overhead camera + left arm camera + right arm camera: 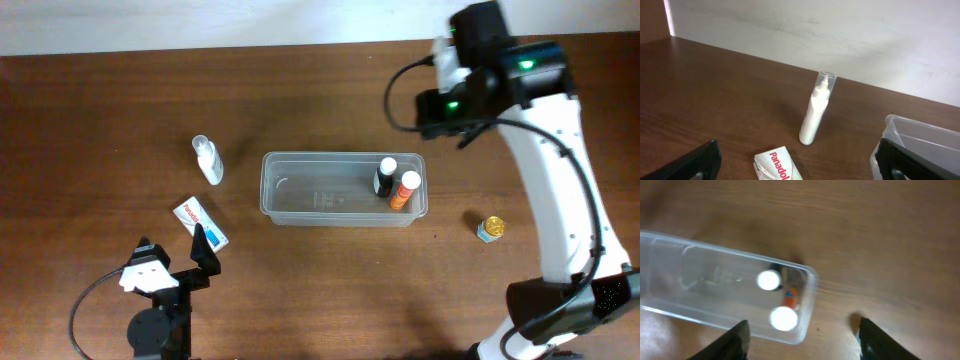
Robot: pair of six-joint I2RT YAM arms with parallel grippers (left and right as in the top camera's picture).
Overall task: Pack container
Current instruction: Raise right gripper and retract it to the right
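We judge the packing partly done: two bottles [394,184] stand in the container [310,200] under our open, empty right jaws, while the spray bottle [208,160] and Panadol box [200,222] ahead of the open, empty left jaws, and a small gold-capped jar [490,229], wait on the counter [100,120].

I can read only "Panadol", in red letters on the white box [777,168] lying before my left wrist camera.

Overhead and right wrist look down, left wrist low across the table [715,100]; all 3 share the container [310,195].
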